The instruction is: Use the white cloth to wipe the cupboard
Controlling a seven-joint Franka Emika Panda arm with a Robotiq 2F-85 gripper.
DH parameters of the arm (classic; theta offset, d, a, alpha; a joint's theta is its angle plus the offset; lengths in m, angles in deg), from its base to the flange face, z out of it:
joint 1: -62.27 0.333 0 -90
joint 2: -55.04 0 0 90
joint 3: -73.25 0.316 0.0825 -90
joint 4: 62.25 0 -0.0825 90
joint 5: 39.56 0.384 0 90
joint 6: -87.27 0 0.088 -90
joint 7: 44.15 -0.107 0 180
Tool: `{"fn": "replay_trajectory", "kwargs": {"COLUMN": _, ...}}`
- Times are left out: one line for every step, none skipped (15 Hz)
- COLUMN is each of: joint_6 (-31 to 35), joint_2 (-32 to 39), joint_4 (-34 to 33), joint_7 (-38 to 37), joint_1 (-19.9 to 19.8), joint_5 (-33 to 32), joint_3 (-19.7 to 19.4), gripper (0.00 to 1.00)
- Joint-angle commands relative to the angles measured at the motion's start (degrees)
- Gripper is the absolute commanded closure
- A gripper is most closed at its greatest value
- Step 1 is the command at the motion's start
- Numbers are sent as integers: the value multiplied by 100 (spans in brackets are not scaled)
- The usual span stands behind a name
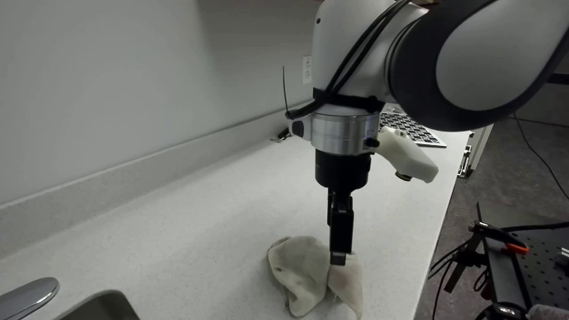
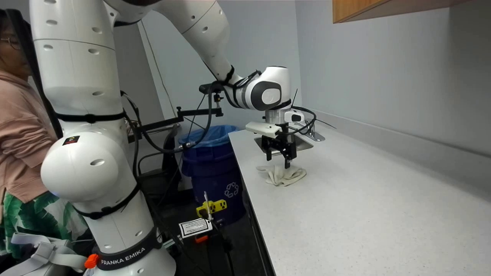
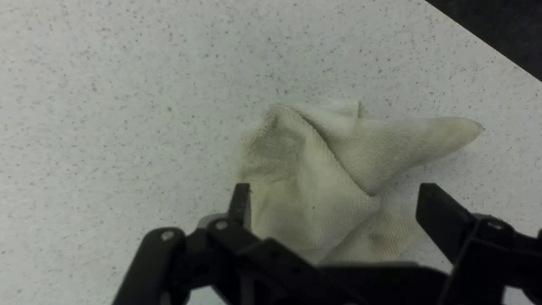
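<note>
The off-white cloth point(image 1: 302, 271) lies crumpled on the white speckled countertop point(image 1: 200, 231). It also shows in an exterior view point(image 2: 284, 175) and in the wrist view point(image 3: 322, 169), with folds and a few dark stains. My gripper point(image 3: 334, 186) points down over the cloth with its two fingers wide apart and nothing held between them. In both exterior views the gripper point(image 1: 338, 258) point(image 2: 278, 161) is at or just above the cloth; whether the fingertips touch it I cannot tell. A wooden cupboard point(image 2: 368, 9) hangs on the wall at the top of an exterior view.
A sink point(image 1: 100, 309) and faucet point(image 1: 29, 295) are at one end of the counter. A keyboard-like panel point(image 1: 411, 129) lies farther along. A wall borders the counter's back. A blue recycling bin point(image 2: 215, 172) stands beyond its end. A person point(image 2: 23, 145) stands behind the arm.
</note>
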State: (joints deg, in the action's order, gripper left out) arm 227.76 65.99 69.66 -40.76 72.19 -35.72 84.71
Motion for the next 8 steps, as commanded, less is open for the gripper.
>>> {"fn": "replay_trajectory", "kwargs": {"joint_6": -13, "joint_2": -5, "joint_4": -7, "joint_7": 2, "joint_1": 7, "joint_5": 3, "joint_3": -12, "gripper": 0}}
{"fn": "replay_trajectory", "kwargs": {"joint_6": -13, "joint_2": -18, "joint_4": -6, "joint_7": 2, "joint_1": 3, "joint_5": 3, "joint_3": -20, "gripper": 0}}
{"fn": "replay_trajectory", "kwargs": {"joint_6": -13, "joint_2": -26, "joint_4": -6, "joint_7": 2, "joint_1": 1, "joint_5": 2, "joint_3": -24, "gripper": 0}}
{"fn": "replay_trajectory", "kwargs": {"joint_6": -13, "joint_2": -26, "joint_4": -6, "joint_7": 2, "joint_1": 2, "joint_5": 3, "joint_3": -22, "gripper": 0}}
{"fn": "replay_trajectory", "kwargs": {"joint_6": -80, "joint_2": -121, "joint_4": 49, "joint_7": 98, "joint_1": -57, "joint_5": 91, "joint_3": -31, "gripper": 0}}
{"fn": "replay_trajectory", "kwargs": {"joint_6": -56, "joint_2": -135, "joint_4": 71, "joint_7": 74, "joint_1": -63, "joint_5": 21, "joint_3": -64, "gripper": 0}}
{"fn": "replay_trajectory", "kwargs": {"joint_6": -74, "joint_2": -93, "joint_4": 47, "joint_7": 113, "joint_1": -79, "joint_5": 70, "joint_3": -61, "gripper": 0}}
{"fn": "replay_trajectory", "kwargs": {"joint_6": -134, "joint_2": -34, "joint_4": 8, "joint_7": 103, "joint_1": -76, "joint_5": 65, "joint_3": -66, "gripper": 0}}
